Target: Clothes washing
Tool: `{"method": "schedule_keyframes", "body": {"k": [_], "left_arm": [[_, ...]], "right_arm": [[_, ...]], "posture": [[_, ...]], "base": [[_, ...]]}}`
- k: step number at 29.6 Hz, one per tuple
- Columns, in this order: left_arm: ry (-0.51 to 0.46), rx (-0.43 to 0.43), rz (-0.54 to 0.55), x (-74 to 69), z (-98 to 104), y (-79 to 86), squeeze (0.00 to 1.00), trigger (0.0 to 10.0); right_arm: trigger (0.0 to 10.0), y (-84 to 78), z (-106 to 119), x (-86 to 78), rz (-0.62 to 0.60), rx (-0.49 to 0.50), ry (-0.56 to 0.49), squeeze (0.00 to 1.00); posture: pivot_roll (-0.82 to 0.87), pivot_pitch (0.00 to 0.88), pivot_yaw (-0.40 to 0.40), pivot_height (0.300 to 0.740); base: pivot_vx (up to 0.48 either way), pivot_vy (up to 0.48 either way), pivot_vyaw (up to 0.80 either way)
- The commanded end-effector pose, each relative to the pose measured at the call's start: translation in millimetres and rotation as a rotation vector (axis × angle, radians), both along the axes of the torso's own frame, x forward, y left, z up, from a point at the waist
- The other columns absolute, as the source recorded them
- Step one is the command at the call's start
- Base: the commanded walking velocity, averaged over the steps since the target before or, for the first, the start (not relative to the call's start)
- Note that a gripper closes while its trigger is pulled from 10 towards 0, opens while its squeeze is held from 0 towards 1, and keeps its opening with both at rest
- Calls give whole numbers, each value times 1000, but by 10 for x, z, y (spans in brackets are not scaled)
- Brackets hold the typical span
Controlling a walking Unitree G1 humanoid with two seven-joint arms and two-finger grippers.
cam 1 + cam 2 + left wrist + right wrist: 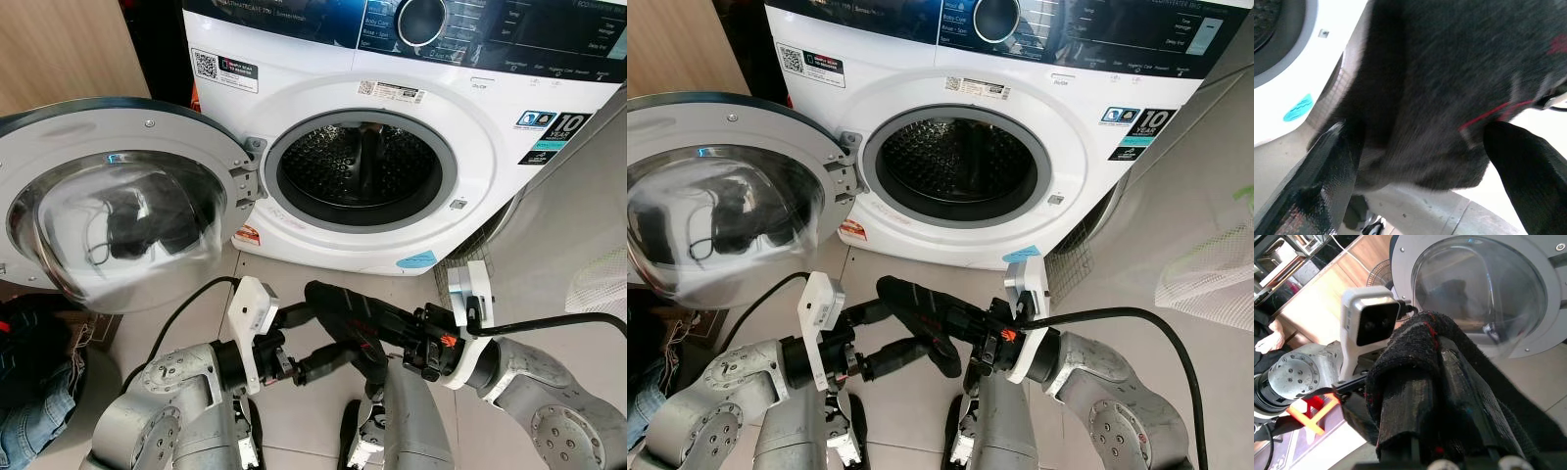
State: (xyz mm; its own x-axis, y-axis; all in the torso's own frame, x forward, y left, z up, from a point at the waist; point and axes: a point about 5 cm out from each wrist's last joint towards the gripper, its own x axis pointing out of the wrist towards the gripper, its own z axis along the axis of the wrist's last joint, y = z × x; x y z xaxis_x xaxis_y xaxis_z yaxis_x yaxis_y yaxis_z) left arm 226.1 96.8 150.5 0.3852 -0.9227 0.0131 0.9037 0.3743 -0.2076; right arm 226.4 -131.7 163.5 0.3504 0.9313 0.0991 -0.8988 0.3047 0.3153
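Pale tiled floor (323, 294), wooden panel (59, 49) at left, bright daylight

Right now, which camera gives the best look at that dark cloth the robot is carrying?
The left eye view: the dark cloth hangs whole between both grippers, before the open washing machine. The right wrist view shows it draped over black fingers; the left wrist view, a blurred close-up.

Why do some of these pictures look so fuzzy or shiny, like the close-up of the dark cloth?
Left wrist view: the dark garment sits so close that it is soft and smeared, and the washing machine front is blown out white. Left eye view: sharp, but the open door glass carries glare and reflections. Right wrist view: the cloth's weave is crisp, the background brighter.
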Motion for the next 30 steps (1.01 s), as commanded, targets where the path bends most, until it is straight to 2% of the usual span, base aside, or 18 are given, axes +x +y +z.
{"method": "schedule_keyframes", "body": {"k": [1,2,3,4,10,30], "left_arm": [[26,1,-39,-75,-36,-42,0,8980],[26,1,-39,-75,-36,-42,0,8980],[27,0,-39,-76,-37,-42,0,5686],[28,-3,-36,-72,-30,-38,0,0],[30,-7,-31,-62,-22,-22,0,0],[-7,-52,-16,-33,97,-5,0,0]], "right_arm": [[10000,23,26,-52,23,-3,-4,0],[10000,23,26,-52,23,-3,-4,0],[10000,27,29,-53,25,-1,-4,0],[10000,23,26,-43,15,-4,-5,0],[10000,-9,19,22,-41,-15,-13,0],[10000,-33,27,64,-79,-21,-18,0]], "posture": [[106,285,-109,577],[106,285,-109,577],[106,285,-109,577],[106,284,-108,577],[102,278,-106,577],[102,283,-108,577]], "base": [[0,0,0],[0,0,0],[0,0,0],[0,0,0],[0,0,0],[0,0,0]]}}
